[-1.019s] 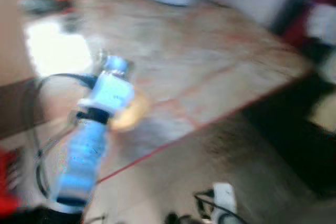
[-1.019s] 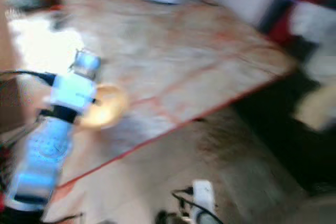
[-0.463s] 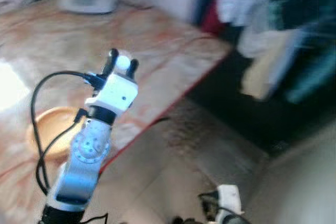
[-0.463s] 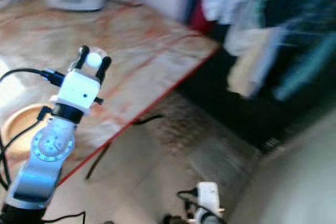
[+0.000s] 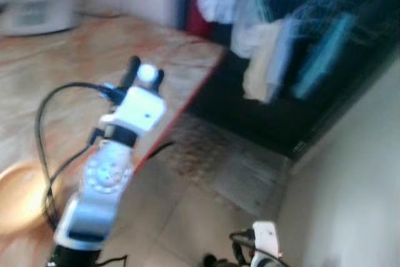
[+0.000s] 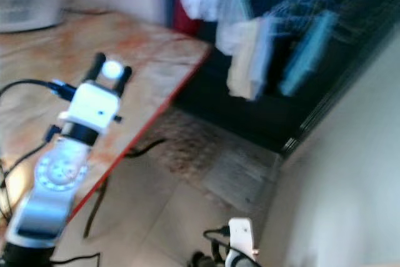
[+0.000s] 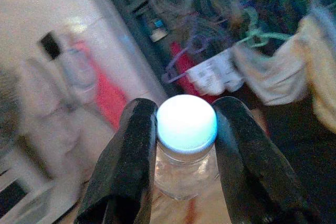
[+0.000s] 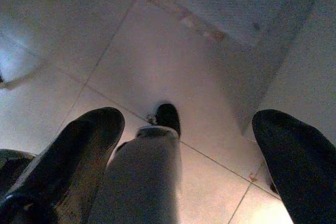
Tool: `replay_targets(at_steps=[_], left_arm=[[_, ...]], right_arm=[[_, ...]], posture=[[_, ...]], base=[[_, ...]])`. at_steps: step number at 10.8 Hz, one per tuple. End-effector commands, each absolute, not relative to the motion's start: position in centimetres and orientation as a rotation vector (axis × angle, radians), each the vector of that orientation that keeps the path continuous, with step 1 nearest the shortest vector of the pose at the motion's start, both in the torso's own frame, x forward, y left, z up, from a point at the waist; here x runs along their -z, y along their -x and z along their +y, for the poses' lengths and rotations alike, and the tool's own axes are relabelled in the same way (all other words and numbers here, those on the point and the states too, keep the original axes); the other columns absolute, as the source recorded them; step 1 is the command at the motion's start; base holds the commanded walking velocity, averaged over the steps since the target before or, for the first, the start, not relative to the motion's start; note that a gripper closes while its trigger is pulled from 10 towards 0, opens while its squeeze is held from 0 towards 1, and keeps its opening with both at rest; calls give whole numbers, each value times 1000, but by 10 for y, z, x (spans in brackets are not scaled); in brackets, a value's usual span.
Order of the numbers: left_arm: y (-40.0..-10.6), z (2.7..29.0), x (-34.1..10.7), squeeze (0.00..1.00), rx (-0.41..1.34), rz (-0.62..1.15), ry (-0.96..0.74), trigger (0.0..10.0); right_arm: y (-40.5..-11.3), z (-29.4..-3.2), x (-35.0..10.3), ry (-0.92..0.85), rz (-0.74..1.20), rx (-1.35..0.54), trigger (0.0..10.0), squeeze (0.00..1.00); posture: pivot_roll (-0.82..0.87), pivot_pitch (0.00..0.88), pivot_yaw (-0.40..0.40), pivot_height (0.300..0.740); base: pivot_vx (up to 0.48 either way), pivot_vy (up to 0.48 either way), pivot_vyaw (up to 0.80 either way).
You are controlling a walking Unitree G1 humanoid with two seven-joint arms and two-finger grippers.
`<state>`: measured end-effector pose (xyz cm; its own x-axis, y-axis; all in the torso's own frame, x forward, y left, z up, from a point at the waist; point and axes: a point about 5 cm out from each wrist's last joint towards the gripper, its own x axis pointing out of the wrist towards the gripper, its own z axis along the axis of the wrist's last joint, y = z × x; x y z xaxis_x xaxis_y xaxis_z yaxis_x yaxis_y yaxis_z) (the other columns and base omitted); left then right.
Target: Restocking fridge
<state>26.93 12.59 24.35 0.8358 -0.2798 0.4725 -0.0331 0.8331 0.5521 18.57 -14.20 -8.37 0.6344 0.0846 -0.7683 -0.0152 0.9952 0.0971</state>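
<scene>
Head views are motion-blurred. Biggest thing is the table (image 5: 75,48), a marbled beige top with a red edge, running from the near left of frame out to a corner. Past that corner: a dark open space with hanging clothes (image 5: 262,60), white, cream and teal pieces, all smeared. A pale wall (image 5: 350,179) stands on the far side of the room from the table, with tiled floor (image 5: 187,211) and a grey mat (image 5: 244,176) between it and the table's edge. On the table, at its far end, a white appliance-like thing (image 5: 31,17), too blurred to identify. At the table's near end, a round wooden plate (image 5: 22,195), just beside the left arm's lower section. Left arm (image 5: 103,179) rises silver over the table's red edge, black cable looping off the wrist. Left gripper (image 7: 184,145) is pinched on a clear bottle (image 7: 185,174), one black finger on each side of the neck, right under the white cap (image 7: 186,123). The cap sits between the fingertips (image 7: 137,129), touching both, and the bottle body hangs down below it. In the head view the cap shows as a white dot over the table, near its corner. Right gripper (image 8: 186,124) hangs low off the table side, pointing at floor tiles, fingers spread wide, nothing between them. Below it, a person's leg and dark shoe (image 8: 168,116).
</scene>
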Motion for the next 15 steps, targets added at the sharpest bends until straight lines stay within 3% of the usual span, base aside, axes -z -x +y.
replay_targets(at_steps=[1, 9, 11, 13, 15], left_arm=[[-265, 123, -251, 0, 150, -616, -585, 10000], [-264, 113, -237, 0, 265, -545, -480, 10000], [-268, 125, -226, 0, 224, -460, -359, 10000], [-276, 139, -192, 0, 235, -253, -182, 10000], [-276, 141, -176, 0, 276, -153, -128, 10000]], right_arm=[[-182, -145, 86, -88, 898, -43, 10000, 0], [-183, -145, 85, -85, 898, -49, 10000, 0], [-183, -145, 85, -84, 896, -49, 10000, 0], [-183, -145, 85, -85, 892, -52, 10000, 0], [-184, -145, 85, -85, 890, -53, 10000, 0]], posture=[[6, 152, -51, 740], [4, 160, -54, 740], [2, 163, -55, 740], [3, 163, -54, 740], [6, 163, -55, 740]], base=[[0, 0, -763], [0, 0, -758], [0, 0, -719], [0, 0, 0], [0, 0, 0]])
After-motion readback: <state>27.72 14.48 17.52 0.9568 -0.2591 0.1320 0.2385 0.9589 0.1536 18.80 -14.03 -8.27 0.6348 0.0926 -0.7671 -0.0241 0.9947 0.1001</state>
